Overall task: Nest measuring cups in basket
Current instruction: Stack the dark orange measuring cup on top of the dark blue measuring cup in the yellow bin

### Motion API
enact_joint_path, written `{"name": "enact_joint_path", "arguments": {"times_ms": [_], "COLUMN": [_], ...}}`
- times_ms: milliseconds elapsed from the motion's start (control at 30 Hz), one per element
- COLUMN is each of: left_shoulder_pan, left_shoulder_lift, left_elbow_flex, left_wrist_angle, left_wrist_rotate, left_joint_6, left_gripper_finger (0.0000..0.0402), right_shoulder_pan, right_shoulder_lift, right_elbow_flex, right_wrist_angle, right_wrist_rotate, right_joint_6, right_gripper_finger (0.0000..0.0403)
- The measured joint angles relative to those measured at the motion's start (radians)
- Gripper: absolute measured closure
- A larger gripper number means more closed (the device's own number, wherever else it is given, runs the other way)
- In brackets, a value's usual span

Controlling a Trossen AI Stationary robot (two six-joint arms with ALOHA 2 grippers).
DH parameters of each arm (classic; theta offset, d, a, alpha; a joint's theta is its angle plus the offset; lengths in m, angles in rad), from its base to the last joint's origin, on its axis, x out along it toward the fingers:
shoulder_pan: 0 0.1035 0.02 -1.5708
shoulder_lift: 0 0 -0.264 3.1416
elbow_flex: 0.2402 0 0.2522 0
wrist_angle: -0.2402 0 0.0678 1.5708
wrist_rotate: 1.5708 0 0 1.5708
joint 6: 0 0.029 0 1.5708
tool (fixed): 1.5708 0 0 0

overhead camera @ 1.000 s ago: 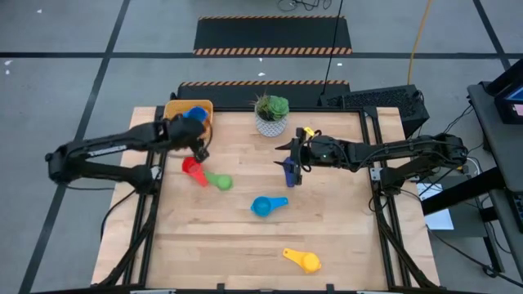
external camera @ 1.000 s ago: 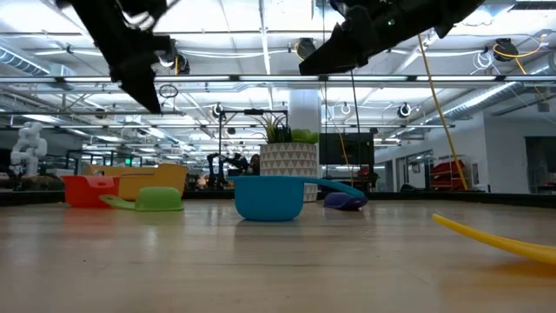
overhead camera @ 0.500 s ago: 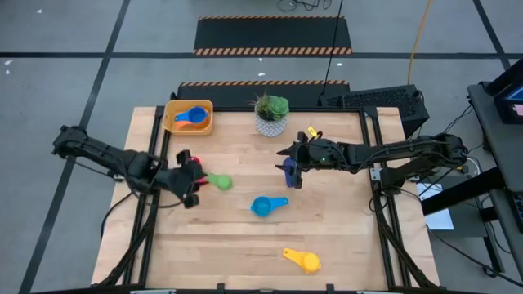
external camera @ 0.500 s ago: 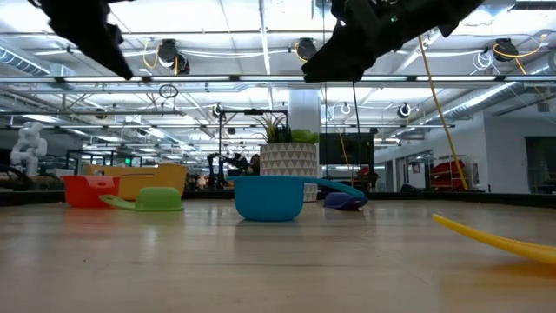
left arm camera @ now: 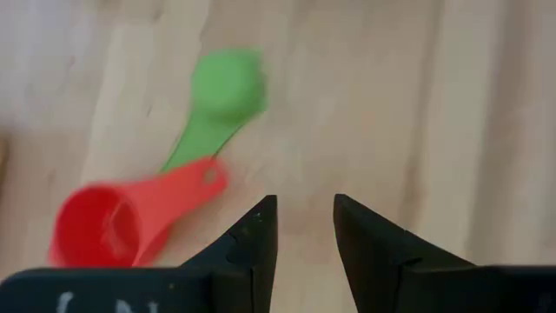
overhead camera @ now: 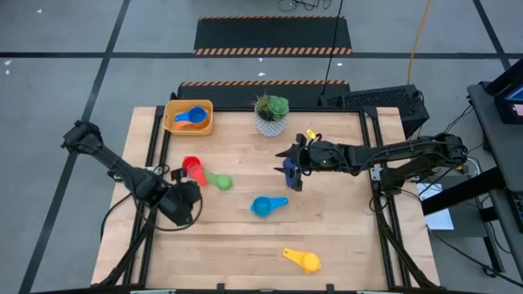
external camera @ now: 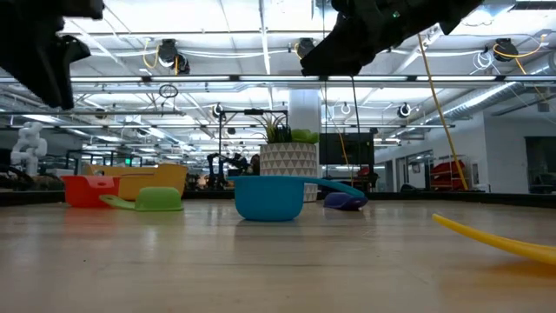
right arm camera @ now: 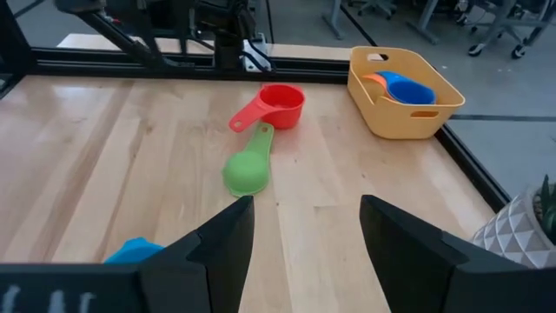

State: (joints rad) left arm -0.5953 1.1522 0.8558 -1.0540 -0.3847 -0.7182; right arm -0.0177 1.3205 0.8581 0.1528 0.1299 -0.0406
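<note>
The yellow-orange basket (overhead camera: 189, 117) stands at the far left with a blue cup (right arm camera: 408, 89) and an orange one (right arm camera: 377, 80) inside. On the table lie a red cup (overhead camera: 193, 169), a green cup (overhead camera: 218, 180), a light blue cup (overhead camera: 263, 206), a yellow cup (overhead camera: 302, 260) and a dark blue cup (overhead camera: 290, 171). My left gripper (left arm camera: 304, 204) hovers open near the red and green cups, on their near-left side, holding nothing. My right gripper (right arm camera: 304, 204) hangs open, high above the dark blue cup, which rests on the wood (external camera: 345, 201).
A white pot with a green plant (overhead camera: 271, 114) stands at the far edge, right of the basket. Bare wood lies between the light blue cup and the yellow cup and along the near left part of the table (overhead camera: 204, 253).
My left gripper has swung away from the basket toward the table's near edge, past the red cup, turning as it went, and stays open. The cups lie where they were. My right gripper has kept its place.
</note>
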Motion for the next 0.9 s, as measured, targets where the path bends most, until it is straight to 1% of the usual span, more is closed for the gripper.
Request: {"name": "enact_joint_path", "arguments": {"times_ms": [133, 233, 300, 433, 533, 600, 733, 900], "left_shoulder_pan": [0.001, 0.001, 0.007, 0.034, 0.049, 0.052, 0.051, 0.072], "left_shoulder_lift": [0.039, 0.051, 0.052, 0.041, 0.026, 0.024, 0.024, 0.024], "left_elbow_flex": [0.0, 0.0, -0.012, -0.066, -0.12, -0.149, -0.181, -0.191], "left_wrist_angle": [-0.073, -0.097, -0.099, -0.13, -0.093, -0.052, 0.011, 0.036], "left_wrist_rotate": [-0.006, -0.024, -0.05, -0.091, -0.095, -0.095, -0.077, -0.09], "left_joint_6": [-0.02, -0.016, -0.013, 0.002, 0.017, 0.032, 0.071, 0.077], "left_gripper_finger": [0.0282, 0.0263, 0.0238, 0.0175, 0.0136, 0.0121, 0.0115, 0.0137], "right_shoulder_pan": [0.0, -0.001, -0.002, -0.003, -0.003, -0.003, -0.003, -0.003], "right_shoulder_lift": [0.0, 0.0, 0.0, 0.0, 0.0, 0.0, 0.0, 0.0], "right_elbow_flex": [0.0, 0.0, 0.0, 0.0, 0.0, 0.0, 0.0, 0.0], "right_wrist_angle": [0.0, 0.0, 0.0, 0.0, 0.001, 0.003, 0.008, 0.008], "right_wrist_rotate": [0.0, 0.0, 0.0, 0.0, 0.0, 0.0, 0.0, 0.0], "right_joint_6": [-0.013, -0.04, -0.059, -0.078, -0.086, -0.098, -0.101, -0.102], "right_gripper_finger": [0.02, 0.02, 0.02, 0.02, 0.02, 0.02, 0.02, 0.02]}}
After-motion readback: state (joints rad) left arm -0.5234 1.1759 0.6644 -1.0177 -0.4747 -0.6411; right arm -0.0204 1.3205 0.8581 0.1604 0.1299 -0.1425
